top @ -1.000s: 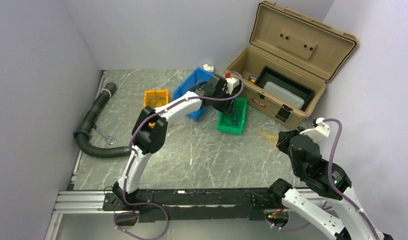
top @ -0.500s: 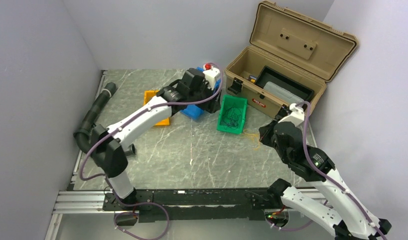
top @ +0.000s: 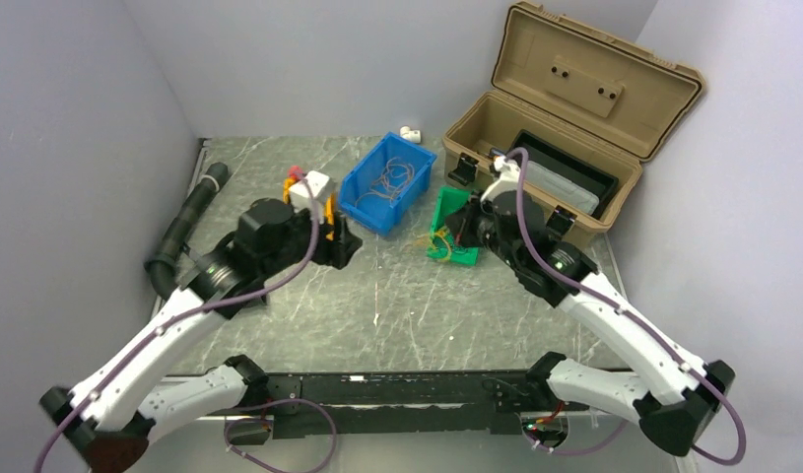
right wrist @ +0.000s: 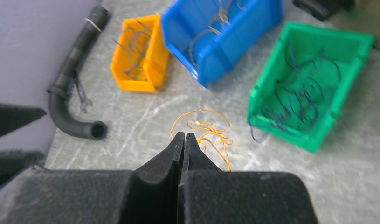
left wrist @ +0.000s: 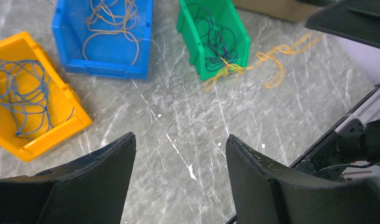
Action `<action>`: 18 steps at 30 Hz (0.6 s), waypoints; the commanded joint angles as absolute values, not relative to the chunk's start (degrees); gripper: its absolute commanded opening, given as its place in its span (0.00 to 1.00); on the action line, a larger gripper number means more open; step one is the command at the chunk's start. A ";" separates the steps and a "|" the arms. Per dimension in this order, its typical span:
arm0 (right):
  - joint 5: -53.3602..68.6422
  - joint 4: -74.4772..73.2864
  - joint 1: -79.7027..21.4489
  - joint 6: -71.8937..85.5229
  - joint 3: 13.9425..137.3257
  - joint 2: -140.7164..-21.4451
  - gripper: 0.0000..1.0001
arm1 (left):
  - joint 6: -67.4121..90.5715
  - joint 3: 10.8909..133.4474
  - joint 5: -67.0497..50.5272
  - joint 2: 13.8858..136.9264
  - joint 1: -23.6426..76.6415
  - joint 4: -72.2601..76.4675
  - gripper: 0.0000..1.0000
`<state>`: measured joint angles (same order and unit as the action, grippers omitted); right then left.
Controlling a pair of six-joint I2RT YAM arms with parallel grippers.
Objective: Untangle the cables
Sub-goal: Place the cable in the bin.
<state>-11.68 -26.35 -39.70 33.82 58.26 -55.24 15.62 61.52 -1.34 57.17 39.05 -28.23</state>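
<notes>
The cables are thin wires. Blue ones lie in the orange bin (left wrist: 29,105), yellow-orange ones in the blue bin (left wrist: 108,32), dark ones in the green bin (left wrist: 216,35). One yellow-orange cable (left wrist: 267,60) hangs in the air from my right gripper; it also shows in the top view (top: 422,241) and the right wrist view (right wrist: 209,128). My right gripper (right wrist: 184,135) is shut, with this cable coming out at its tips, over the green bin (top: 454,235). My left gripper (left wrist: 181,140) is open and empty above bare table, near the orange bin (top: 346,244).
A fat black corrugated hose (top: 185,232) and a wrench (right wrist: 83,99) lie along the left wall. An open tan toolbox (top: 574,128) stands at the back right. A small white part (top: 409,132) sits behind the blue bin (top: 387,182).
My left arm has pulled back from the green bin to the left, by the orange bin. My right arm has swung left to the green bin, carrying the yellow-orange cable with it.
</notes>
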 commanded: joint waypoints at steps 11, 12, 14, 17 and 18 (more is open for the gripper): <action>-8.15 2.81 -39.73 27.48 71.83 -76.33 0.00 | 18.56 53.47 12.51 33.36 38.38 -39.18 0.95; -8.25 3.54 -39.76 27.30 72.55 -77.85 0.00 | 18.45 53.56 13.07 32.58 38.33 -39.75 0.96; -9.67 3.62 -39.73 26.53 75.06 -81.35 0.00 | 18.17 53.80 14.05 31.97 38.38 -40.92 0.98; -12.35 4.12 -39.67 24.94 78.64 -86.20 0.00 | 17.64 54.16 15.04 31.54 38.36 -42.07 0.99; -13.12 4.20 -39.57 24.32 80.01 -88.37 0.00 | 17.40 54.26 15.27 31.46 38.36 -42.36 0.99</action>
